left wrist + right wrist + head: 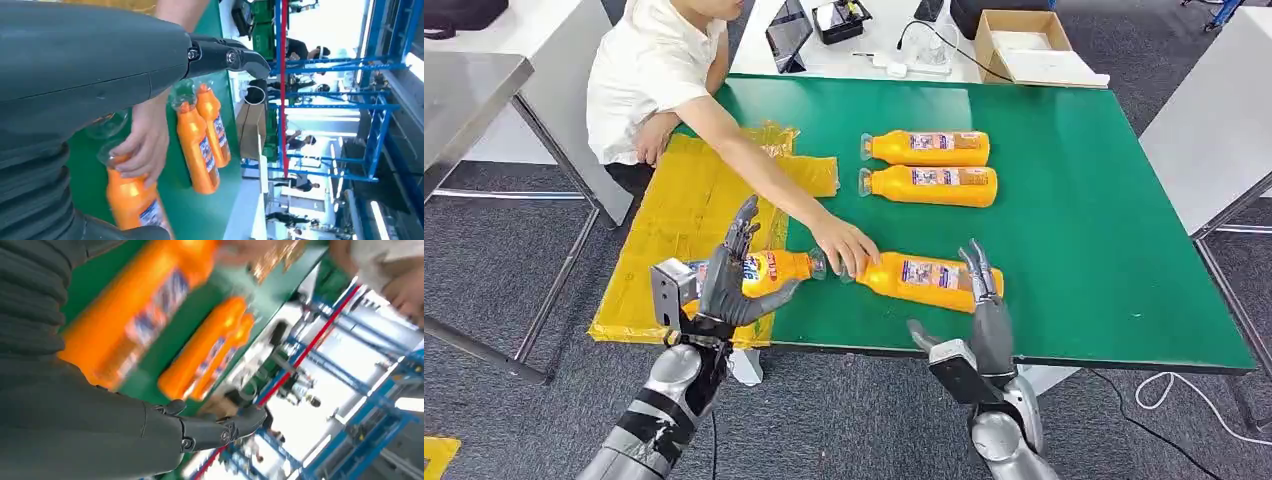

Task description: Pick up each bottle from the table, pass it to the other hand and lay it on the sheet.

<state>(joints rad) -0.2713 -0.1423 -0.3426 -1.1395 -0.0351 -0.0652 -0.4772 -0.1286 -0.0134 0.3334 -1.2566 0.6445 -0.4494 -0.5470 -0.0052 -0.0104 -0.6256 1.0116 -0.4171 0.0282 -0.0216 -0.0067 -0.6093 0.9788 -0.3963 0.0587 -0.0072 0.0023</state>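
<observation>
A: Left hand state?

B: Fingers spread wide, thumb out. It sits over a bottle lying on the yellow sheet at the table's 8 o'clock edge. Cannot tell whether the palm touches the bottle; no fingers are wrapped round it.

A: Right hand?

B: Open, fingers straight and pointing toward 12 o'clock, holding nothing. The fingertips overlap the base end of a second bottle lying on the green table. Contact uncertain from the head view; the right wrist view is blurred.

A: Anything else on that second bottle?

B: A person's hand rests on its neck end, reaching in from 10 o'clock. The left wrist view shows those fingers over the cap.

A: Remaining bottles?

B: Two more bottles lie side by side toward 12 o'clock on the table, caps pointing to 9 o'clock, well apart from both hands.
</observation>
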